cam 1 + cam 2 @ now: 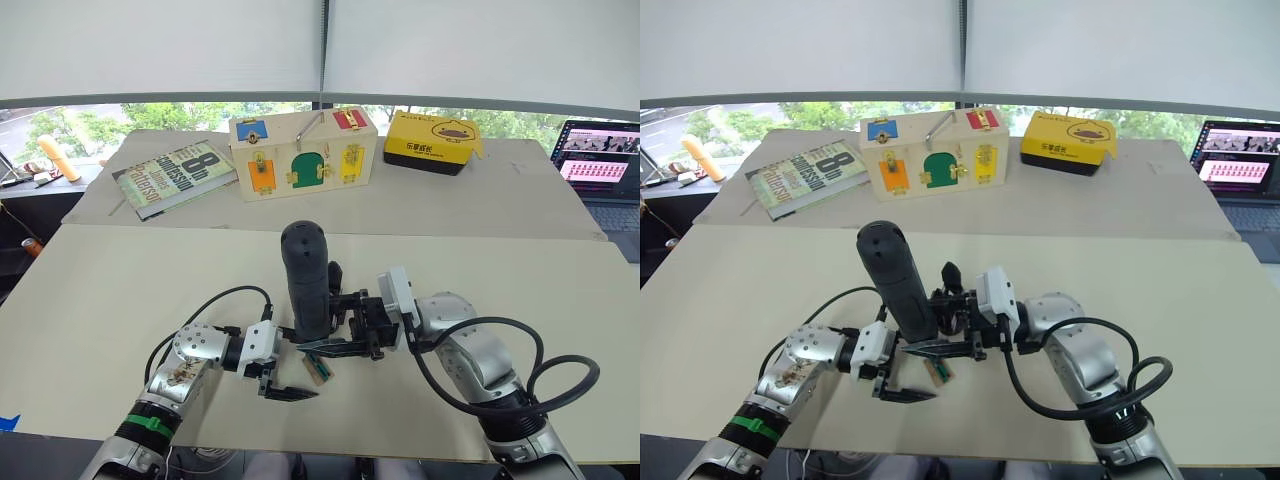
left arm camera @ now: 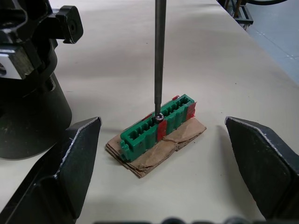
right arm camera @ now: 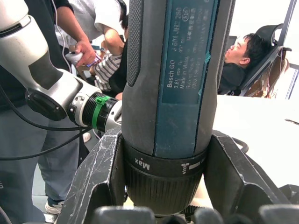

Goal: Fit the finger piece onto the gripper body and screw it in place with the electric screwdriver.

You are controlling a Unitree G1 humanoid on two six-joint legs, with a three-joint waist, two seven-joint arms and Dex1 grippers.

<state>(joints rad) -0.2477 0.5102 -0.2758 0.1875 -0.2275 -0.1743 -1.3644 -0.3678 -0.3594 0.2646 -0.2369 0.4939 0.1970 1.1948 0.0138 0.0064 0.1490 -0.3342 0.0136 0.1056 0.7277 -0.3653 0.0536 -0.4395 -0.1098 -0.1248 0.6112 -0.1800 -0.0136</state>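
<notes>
Green-and-tan block [image 2: 156, 128] sits unheld between my spread left gripper [image 2: 163, 154] fingers, so my right gripper [image 3: 163, 172], clenched on the electric screwdriver [image 3: 173, 93], could skid the bit [image 2: 159, 56] off.

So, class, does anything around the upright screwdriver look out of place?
Yes. The screwdriver bit rests on a green block taped to cardboard, not on any gripper part. The left gripper sits open around it.
</notes>
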